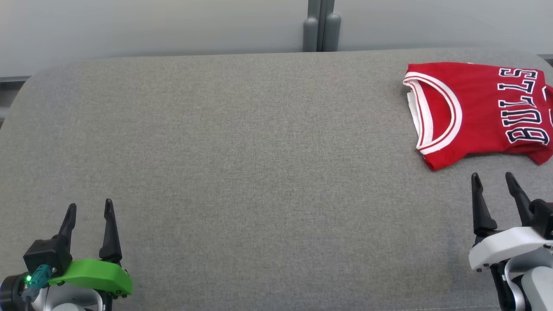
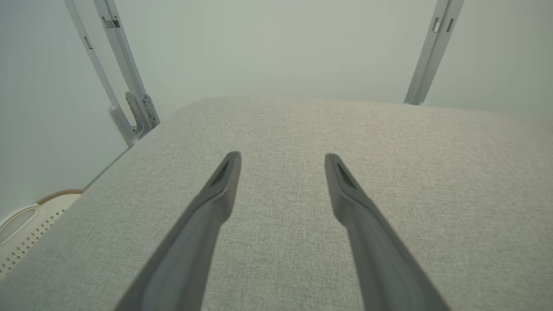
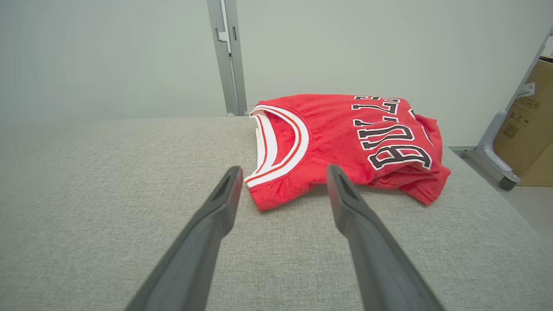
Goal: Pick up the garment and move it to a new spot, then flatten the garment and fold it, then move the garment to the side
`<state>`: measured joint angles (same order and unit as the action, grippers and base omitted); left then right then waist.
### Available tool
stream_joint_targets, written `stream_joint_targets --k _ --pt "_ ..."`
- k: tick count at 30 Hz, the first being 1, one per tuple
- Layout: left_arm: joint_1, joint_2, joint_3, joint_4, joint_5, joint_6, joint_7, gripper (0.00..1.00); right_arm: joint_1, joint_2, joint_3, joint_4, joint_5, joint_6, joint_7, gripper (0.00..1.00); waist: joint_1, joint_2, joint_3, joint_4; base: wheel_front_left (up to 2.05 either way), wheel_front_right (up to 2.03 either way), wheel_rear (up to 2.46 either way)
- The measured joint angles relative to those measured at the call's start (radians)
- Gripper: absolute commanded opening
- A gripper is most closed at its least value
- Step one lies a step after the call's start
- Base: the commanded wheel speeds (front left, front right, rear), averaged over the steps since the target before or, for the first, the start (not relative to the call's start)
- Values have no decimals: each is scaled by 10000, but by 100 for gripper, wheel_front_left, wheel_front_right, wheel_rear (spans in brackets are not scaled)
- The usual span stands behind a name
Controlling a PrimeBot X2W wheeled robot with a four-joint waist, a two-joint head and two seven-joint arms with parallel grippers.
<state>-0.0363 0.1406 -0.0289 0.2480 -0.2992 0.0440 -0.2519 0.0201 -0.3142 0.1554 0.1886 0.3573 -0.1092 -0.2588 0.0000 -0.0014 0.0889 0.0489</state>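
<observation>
The big grey padded table [image 1: 242, 151] was the largest thing we saw. Near its far right corner lay the red Bulls jersey [image 1: 479, 108], folded into a small, lumpy bundle.

We thought it would be light, soft and floppy. It would sag and fall open if we lifted it by one spot. We judged the best place to take hold was its near edge, at the corner below the neck band [image 1: 456, 114], pinching all the layers at once.

Its long side ran along the table's far edge. The neck hole pointed to the table's middle, and the rest ran toward the table's right end.

Our right gripper [image 1: 492, 174] hung over the table's right side, close to the jersey but not touching it. Its fingers were spread wide and held nothing. Our left gripper [image 1: 90, 204] was over the table's near left corner, also wide and empty.
</observation>
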Motion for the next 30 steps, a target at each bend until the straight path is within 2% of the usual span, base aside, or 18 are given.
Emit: stream_joint_targets --k 3,5,6,11,19,30 --pt "20 0 25 0 -35 -59 0 100 323 163 92 -234 -167 -50 0 100 0 0 -248 39 0 0 0" --pt "100 -2 -63 33 -96 -259 2 100 550 276 69 -389 -221 -67 2 100 0 0 -395 64 0 0 0" --pt "161 -25 -105 69 -96 -303 6 0 628 339 84 -393 -238 -63 -2 0 -1 0 -454 78 0 0 0" --pt "417 -385 -148 662 -107 -305 52 0 938 853 232 117 -201 -54 44 0 0 0 -460 75 0 0 0" --pt "384 -385 163 867 -721 -351 420 0 918 940 56 188 393 82 228 0 0 0 -489 30 0 0 0" --pt "298 -468 362 988 -2107 -497 957 0 840 1131 -259 251 1965 299 619 0 0 0 -533 -28 0 0 0"
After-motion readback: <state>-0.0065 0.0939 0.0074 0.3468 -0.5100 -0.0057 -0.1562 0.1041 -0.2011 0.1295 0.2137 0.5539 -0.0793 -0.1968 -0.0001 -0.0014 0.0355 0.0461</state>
